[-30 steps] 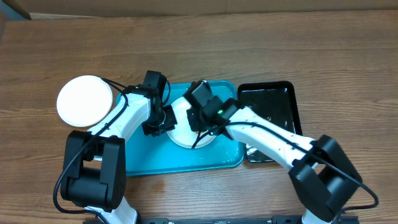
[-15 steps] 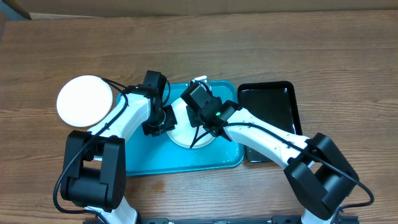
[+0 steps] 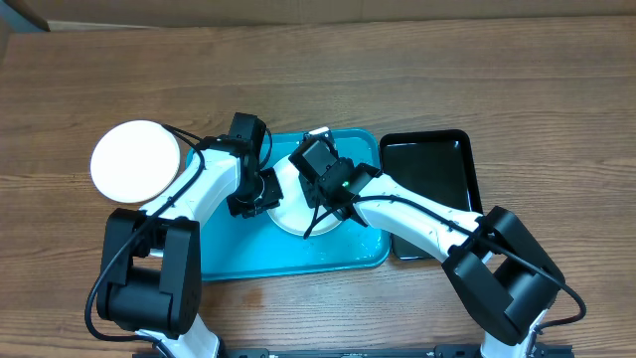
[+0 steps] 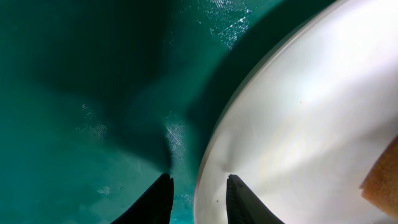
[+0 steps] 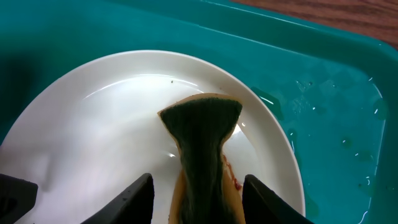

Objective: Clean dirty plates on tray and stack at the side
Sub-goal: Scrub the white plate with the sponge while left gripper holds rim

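A white plate (image 3: 289, 216) lies in the turquoise tray (image 3: 238, 254). My left gripper (image 4: 198, 198) is partly open around the plate's (image 4: 311, 112) left rim, one finger over the plate and one on the tray (image 4: 74, 93) side. A sponge (image 5: 202, 140), dark green on top with yellow sides, stands on the plate (image 5: 93, 124), and a small red-brown smear (image 5: 234, 178) shows beside it. My right gripper (image 5: 198, 180) is open around the sponge, with a gap on each side. A second white plate (image 3: 134, 159) rests on the wood left of the tray.
A narrow black tray (image 3: 432, 169) sits right of the turquoise tray, partly under my right arm. Water glistens on the tray floor (image 5: 336, 93). Both arms cross over the tray's middle. Bare wooden table (image 3: 447, 70) lies beyond the trays.
My right gripper's jaws have opened and let go of the sponge, which now stands loose on the plate. The right arm shifted slightly. The left gripper has not moved.
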Motion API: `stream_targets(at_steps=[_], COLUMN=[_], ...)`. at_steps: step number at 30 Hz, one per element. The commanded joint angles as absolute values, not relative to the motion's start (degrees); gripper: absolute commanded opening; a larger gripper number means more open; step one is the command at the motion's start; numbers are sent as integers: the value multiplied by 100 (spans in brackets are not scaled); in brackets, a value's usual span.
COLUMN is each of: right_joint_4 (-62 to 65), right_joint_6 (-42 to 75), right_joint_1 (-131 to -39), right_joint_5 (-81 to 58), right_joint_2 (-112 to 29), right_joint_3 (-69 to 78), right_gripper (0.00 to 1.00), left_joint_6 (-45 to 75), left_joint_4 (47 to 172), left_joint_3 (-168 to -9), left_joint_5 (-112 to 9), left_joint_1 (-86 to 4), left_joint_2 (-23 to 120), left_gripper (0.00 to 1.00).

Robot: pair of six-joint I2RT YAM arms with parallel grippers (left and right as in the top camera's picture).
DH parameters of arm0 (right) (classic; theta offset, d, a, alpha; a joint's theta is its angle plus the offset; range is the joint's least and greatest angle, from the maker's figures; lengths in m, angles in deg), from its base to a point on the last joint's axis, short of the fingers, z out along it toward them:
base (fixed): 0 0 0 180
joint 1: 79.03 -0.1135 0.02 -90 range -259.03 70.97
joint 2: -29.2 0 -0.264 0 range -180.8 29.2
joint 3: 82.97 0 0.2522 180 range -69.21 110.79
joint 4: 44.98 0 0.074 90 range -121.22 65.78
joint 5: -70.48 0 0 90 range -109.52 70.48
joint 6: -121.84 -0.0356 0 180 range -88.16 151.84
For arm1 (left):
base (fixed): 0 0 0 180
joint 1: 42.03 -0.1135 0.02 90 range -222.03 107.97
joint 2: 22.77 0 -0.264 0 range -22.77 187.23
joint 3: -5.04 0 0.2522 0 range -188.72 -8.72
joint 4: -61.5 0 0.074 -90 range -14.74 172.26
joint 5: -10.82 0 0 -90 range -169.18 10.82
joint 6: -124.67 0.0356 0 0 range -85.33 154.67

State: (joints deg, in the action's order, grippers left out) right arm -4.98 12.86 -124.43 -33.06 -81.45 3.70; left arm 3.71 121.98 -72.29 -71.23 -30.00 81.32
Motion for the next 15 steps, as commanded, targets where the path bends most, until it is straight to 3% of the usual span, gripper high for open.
stream_targets(at_steps=[1, 5, 8, 10, 12, 15], right_joint_4=[-573, -717, -800, -778, -743, -669], right_joint_6=[1369, 1434, 1430, 1430, 1428, 1430], right_joint_1=[-12428, -12428, -12428, -12428, -12428, -12430], right_joint_5=[-3415, -3516, -3599, -3763, -3835, -3835], right_joint_2=[-8287, -8562, -8790, -8805, -8735, -8538], right_joint_3=[359, 359, 359, 361, 376, 455], right_gripper=[47, 53, 51, 33, 6, 4], left_joint_6=[511, 511, 511, 513, 516, 535], left_joint_4=[12191, 12193, 12193, 12196, 12196, 12193], left_joint_3=[-7260, -7260, -7260, -7260, -7260, -7260], left_joint_5=[-7075, -7077, -7077, -7079, -7079, -7079], left_joint_1=[-2962, -2962, -2962, -2962, -2962, -2962], left_joint_2=[8104, 8104, 8104, 8104, 8104, 8104], left_gripper=[31, 31, 31, 31, 31, 31])
